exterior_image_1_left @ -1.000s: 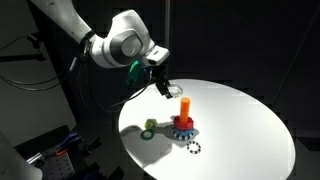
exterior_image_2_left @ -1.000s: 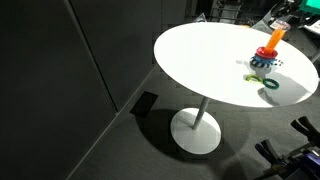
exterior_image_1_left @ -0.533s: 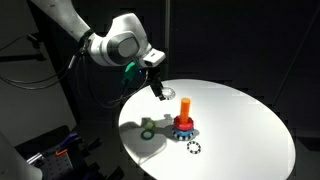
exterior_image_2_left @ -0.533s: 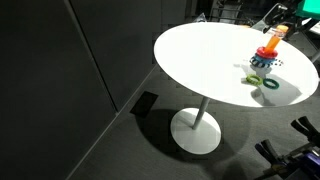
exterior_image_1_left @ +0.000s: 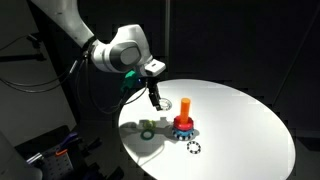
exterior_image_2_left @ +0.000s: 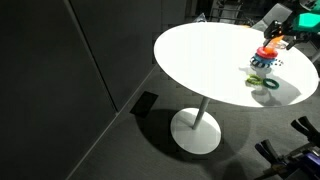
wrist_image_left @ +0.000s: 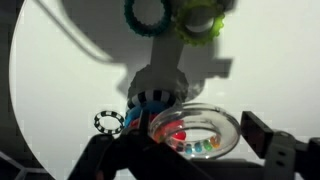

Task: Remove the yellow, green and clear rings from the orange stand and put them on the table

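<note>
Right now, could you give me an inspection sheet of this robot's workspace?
Surface: round white table.
Job's things: orange stand with rings at its base; green ring and yellow ring lying on the table; clear ring held above it.
Clutter: small black-and-white ring.
Grippers: gripper, fingers closed on the clear ring.
Cables: black, along the robot arm.
Surroundings: dark room, dark object on the floor.

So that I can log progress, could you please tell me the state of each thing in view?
gripper: shut on the clear ring.
clear ring: off the orange stand, held above the table.
green ring: flat on the table.
yellow ring: flat, beside the green ring.
orange stand: upright, red and blue rings at base.
black-and-white ring: flat on the table.
</note>
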`<action>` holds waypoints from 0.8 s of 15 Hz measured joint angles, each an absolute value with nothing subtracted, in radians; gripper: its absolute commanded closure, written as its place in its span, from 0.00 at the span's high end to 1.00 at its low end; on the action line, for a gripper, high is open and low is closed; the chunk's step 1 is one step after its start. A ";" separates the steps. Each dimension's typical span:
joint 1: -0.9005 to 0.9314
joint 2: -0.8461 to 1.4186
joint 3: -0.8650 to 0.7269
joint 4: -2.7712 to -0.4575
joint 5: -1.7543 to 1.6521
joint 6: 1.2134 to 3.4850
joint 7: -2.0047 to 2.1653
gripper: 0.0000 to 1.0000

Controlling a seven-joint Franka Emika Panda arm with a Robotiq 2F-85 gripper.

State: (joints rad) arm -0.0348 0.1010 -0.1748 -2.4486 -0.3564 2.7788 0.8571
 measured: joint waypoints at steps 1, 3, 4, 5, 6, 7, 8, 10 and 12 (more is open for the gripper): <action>-0.037 0.115 -0.176 -2.448 -0.356 2.778 0.857 0.64; -0.039 0.145 -0.182 -2.446 -0.356 2.778 0.856 0.64; -0.039 0.160 -0.188 -2.444 -0.356 2.778 0.856 0.64; -0.039 0.174 -0.194 -2.442 -0.356 2.778 0.856 0.64; -0.039 0.190 -0.200 -2.440 -0.356 2.778 0.856 0.64; -0.039 0.206 -0.206 -2.438 -0.356 2.779 0.856 0.64; -0.039 0.221 -0.212 -2.436 -0.356 2.779 0.856 0.64; -0.038 0.247 -0.221 -2.432 -0.356 2.780 0.856 0.64; -0.031 0.269 -0.235 -2.430 -0.356 2.784 0.856 0.82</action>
